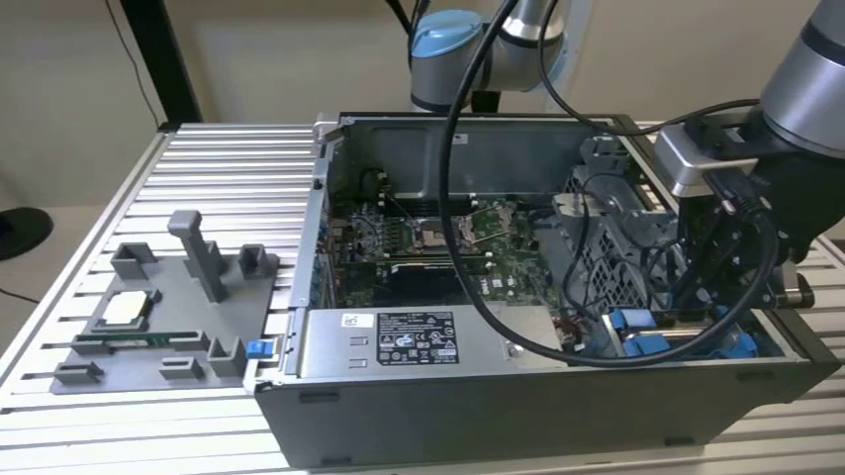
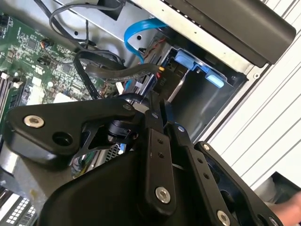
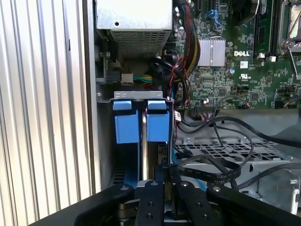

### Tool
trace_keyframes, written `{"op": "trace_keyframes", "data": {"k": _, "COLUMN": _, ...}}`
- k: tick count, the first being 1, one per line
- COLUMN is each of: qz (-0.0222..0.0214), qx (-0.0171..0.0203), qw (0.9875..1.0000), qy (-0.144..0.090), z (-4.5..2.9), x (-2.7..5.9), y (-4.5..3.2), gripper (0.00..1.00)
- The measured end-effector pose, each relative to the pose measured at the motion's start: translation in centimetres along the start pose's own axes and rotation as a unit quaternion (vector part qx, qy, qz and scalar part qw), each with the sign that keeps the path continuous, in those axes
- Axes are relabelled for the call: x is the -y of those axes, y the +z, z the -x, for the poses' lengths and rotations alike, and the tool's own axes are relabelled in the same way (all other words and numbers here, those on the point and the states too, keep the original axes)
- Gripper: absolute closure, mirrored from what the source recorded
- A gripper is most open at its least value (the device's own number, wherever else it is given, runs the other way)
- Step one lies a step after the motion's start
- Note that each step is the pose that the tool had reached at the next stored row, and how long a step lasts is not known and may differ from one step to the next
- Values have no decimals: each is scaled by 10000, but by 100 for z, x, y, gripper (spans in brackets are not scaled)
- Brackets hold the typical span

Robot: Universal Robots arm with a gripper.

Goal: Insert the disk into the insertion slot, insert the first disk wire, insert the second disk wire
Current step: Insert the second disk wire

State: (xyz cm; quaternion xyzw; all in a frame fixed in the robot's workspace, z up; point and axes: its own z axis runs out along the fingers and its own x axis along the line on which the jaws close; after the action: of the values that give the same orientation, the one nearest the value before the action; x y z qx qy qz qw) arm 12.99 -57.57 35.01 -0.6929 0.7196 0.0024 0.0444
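Item: open computer case on a ribbed metal counter, seen in the exterior view.

We find the arm reaching down into the case at the exterior view's right, near the front corner, where blue plastic parts lie beside the perforated cage.

In the first wrist view the gripper sits close by the slot, its jaws drawn close together to the right of a thin upright edge between the two blue tabs; we take this edge for the disk, standing in the slot, though we cannot tell for certain.

In the second wrist view a blue wire and black wires hang just beside the gripper.

Motherboard alongside. Grey fixture tray on the counter, at the exterior view's left.
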Motion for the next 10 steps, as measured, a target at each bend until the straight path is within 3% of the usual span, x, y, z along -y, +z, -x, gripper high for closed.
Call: {"op": "trace_keyframes", "data": {"k": 10, "qz": -9, "qx": -2, "qw": 10000, "qy": -3, "z": 13, "x": 10, "y": 19, "gripper": 100}}
